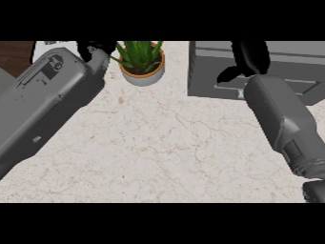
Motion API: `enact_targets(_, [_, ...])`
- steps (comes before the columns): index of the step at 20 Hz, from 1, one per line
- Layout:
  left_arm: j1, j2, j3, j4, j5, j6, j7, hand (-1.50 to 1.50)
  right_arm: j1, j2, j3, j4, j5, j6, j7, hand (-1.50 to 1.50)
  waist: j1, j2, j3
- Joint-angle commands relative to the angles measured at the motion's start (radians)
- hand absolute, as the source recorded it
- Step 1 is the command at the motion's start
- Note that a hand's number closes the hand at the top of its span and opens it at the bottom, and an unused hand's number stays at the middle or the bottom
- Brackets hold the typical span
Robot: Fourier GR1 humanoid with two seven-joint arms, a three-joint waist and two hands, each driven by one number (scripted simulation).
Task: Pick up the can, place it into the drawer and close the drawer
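A grey drawer unit (305, 66) stands at the back right of the marble counter. My right hand (250, 58) lies over its front left part, fingers stretched away from me and the thumb (228, 74) sticking out to the left; nothing shows in it. I cannot tell how far out the drawer is. The can is nowhere in view. My left hand (96, 48) sits at the top edge beside the plant, mostly cut off, with its big grey forearm (38, 105) running down to the lower left.
A potted green plant (143, 61) in a white and orange pot stands at the back centre, between the two hands. A dark wooden surface (6, 52) shows at the far left corner. The marble counter (165, 143) stretches across the middle and front.
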Motion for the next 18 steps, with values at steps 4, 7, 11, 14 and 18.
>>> enact_targets(4, [0.052,0.018,0.004,-0.059,-0.012,-0.01,0.004,-1.5,-0.106,-0.068,-0.029,0.066,0.003,-0.003,0.03,-1.5,0.021,0.006,-0.001])
enact_targets(7, [0.015,0.042,0.006,-0.082,-0.004,-0.02,0.064,-1.5,-0.129,-0.045,-0.027,0.091,0.01,0.004,0.058,-1.5,0.025,0.003,-0.001])
enact_targets(11, [0.02,0.084,0.017,-0.084,-0.011,-0.037,0.074,-1.5,-0.156,-0.057,-0.105,0.099,-0.096,0.112,-0.118,-1.5,0.03,0.009,0.001])
enact_targets(14, [0.04,0.058,0.004,-0.098,-0.022,-0.009,0.061,-1.5,-0.156,0.002,-0.231,0.085,-0.243,0.163,-0.193,-1.5,0.011,0.001,0.003])
enact_targets(18, [0.041,0.084,0.02,-0.102,-0.018,-0.025,0.069,-1.5,-0.201,0.019,-0.353,0.088,-0.368,0.255,-0.215,-1.5,0.018,0.002,0.004])
